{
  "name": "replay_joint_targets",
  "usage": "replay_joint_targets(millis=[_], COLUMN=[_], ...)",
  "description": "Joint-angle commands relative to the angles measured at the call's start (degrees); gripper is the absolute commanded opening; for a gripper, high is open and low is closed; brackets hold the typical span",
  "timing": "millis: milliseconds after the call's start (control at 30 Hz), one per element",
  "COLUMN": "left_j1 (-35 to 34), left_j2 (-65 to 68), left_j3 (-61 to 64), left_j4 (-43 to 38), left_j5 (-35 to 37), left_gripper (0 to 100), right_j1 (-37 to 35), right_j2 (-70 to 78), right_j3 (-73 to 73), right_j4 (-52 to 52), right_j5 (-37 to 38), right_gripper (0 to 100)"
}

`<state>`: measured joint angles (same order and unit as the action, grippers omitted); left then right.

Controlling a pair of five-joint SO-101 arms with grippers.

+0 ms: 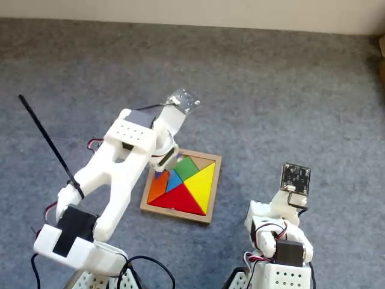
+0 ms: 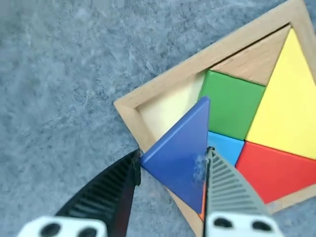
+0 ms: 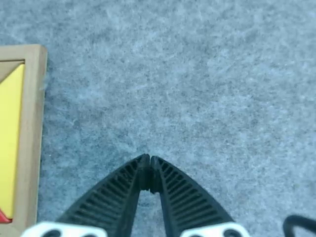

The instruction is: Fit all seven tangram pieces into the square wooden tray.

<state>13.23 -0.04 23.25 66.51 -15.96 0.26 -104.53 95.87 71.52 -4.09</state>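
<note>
left gripper (image 2: 173, 154): part open, clamped on the dark blue triangle (image 2: 181, 165). black finger (image 2: 113, 192) is on one edge, grey finger (image 2: 227, 192) on the opposite edge. The triangle sits between the fingertips, far point aimed away from the hand at the pale bare slot (image 2: 168, 106) in the tray corner. It overhangs the corner rim of the square wooden tray (image 2: 197, 66) and covers part of the light blue piece (image 2: 224, 148). Can't tell if it touches either.

Past the fingertips, inside the tray:
- green square (image 2: 232, 101), touching the light blue piece
- yellow triangle (image 2: 286, 103), against the green square on the side away from the slot
- red triangle (image 2: 276, 168), just beside the grey finger
- orange sliver (image 2: 202, 211), showing at the grey finger's inner edge
- wood-coloured triangle (image 2: 254, 61), between the green square and the far rim. Piece or bare floor, can't tell.

High view: left arm (image 1: 120, 174) is stretched over the tray, wrist above the tray's corner.

right gripper (image 3: 149, 160): fully closed, tips touching, nothing held. It hangs over grey carpet (image 3: 207, 74). The tray rim with a strip of yellow lies off to one side of it, well apart from the fingertips. High view: right arm (image 1: 280, 232) is folded up, tray near it but apart.
</note>
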Motion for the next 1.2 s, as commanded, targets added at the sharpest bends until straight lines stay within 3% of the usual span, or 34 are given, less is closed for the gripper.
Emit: replay_joint_targets(millis=[0,200,433,733,1000,1167], left_j1=[0.7,0.4,0.1,-5.4,-10.2,-10.2], left_j2=[-3.1,-3.3,-3.7,-6.6,-7.0,-3.5], left_j3=[-0.1,-0.2,-0.2,-0.2,5.8,5.8], left_j4=[-1.5,-1.5,-1.4,-2.0,-15.0,-17.8], left_j5=[-0.4,3.8,4.3,6.5,8.5,8.5], left_gripper=[16,27,27,27,27,27], right_j1=[1.1,1.2,1.2,1.2,1.2,1.2], right_j2=[-1.6,-1.6,-1.6,-1.6,-1.6,-1.6], right_j3=[8.9,8.9,8.9,8.9,8.9,8.9], right_j4=[0.1,0.1,0.1,0.1,0.1,0.1], right_j5=[0.4,0.4,0.4,0.4,0.4,0.4], right_gripper=[1.6,1.6,1.6,1.6,1.6,1.6])
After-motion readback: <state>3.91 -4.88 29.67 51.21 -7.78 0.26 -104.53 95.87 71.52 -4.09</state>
